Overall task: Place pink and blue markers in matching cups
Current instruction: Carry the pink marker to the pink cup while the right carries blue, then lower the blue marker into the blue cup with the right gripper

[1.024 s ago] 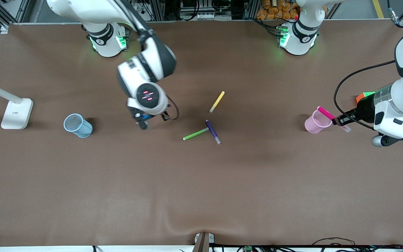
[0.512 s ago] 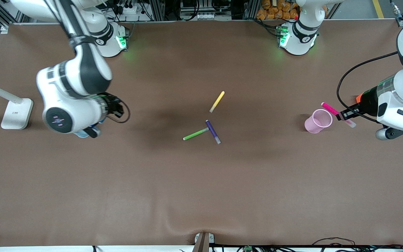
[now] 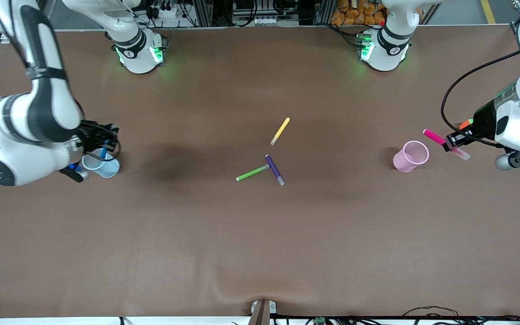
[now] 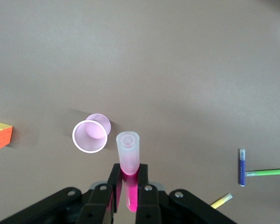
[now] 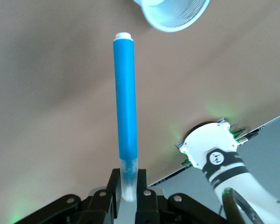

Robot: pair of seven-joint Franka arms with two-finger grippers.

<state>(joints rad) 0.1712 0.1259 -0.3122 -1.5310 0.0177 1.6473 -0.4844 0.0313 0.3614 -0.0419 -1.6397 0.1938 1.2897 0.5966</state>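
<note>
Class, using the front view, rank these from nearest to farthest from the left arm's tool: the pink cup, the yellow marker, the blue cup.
Left tool, holding the pink marker:
1. Pink cup, close beside it at the left arm's end of the table.
2. Yellow marker, lying mid-table.
3. Blue cup, at the right arm's end, by the right tool.

Matt brown tabletop [image 3: 260, 234], faintly wrinkled like cloth. Translucent plastic pink cup [image 3: 410, 156] and blue cup [image 3: 102, 165]. Smooth plastic pink marker [image 4: 128, 161], frosted cap.
</note>
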